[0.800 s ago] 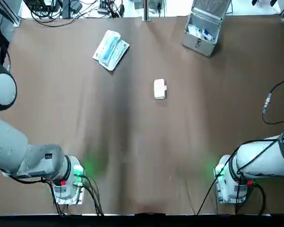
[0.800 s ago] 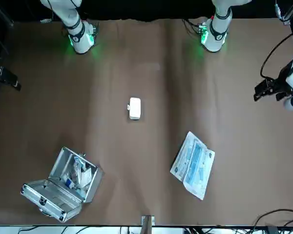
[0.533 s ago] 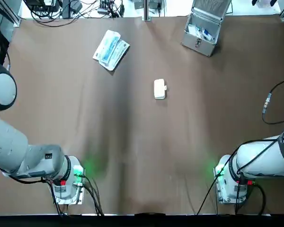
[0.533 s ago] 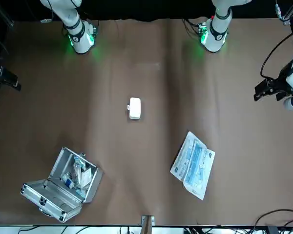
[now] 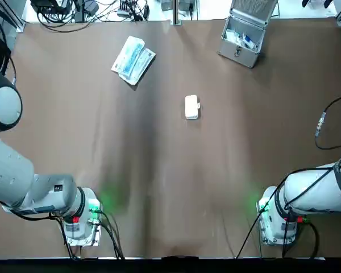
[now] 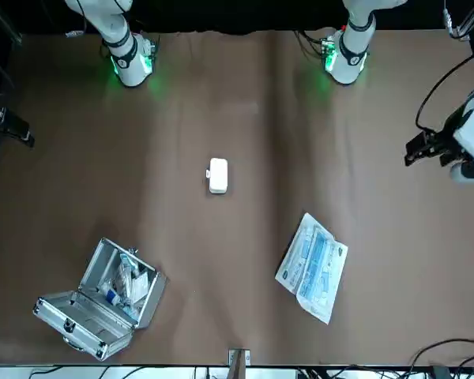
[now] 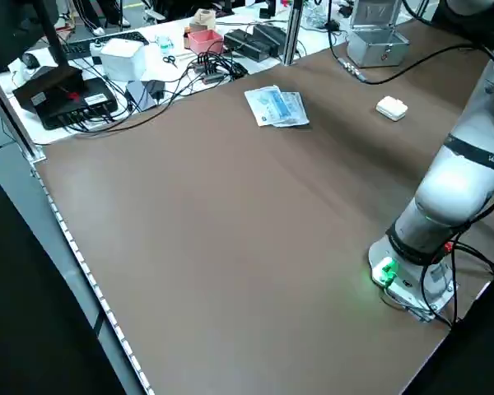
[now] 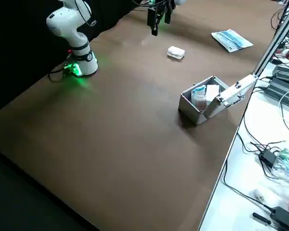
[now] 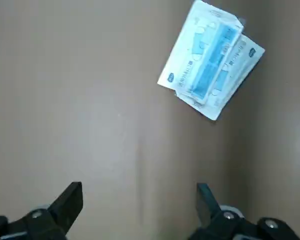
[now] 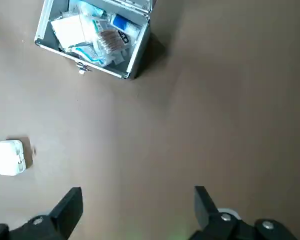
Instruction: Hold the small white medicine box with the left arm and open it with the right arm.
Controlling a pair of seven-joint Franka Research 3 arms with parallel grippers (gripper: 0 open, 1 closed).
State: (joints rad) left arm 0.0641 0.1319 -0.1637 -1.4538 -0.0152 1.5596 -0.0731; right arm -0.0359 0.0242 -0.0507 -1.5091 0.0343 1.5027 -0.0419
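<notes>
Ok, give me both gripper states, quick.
Left gripper: open, holding nothing, up off the table.
Right gripper: open, holding nothing, up off the table.

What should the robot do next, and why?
Probably move the left gripper, open above bare table, over to the small white medicine box, which lies untouched. It must be held before the right gripper, also open, can open it.

Bare tabletop (image 5: 159, 170) surrounds the white medicine box (image 5: 191, 107) at top-view centre; blue packet (image 5: 133, 60) upper left and open metal case (image 5: 245, 35) upper right stand well apart from it.
</notes>
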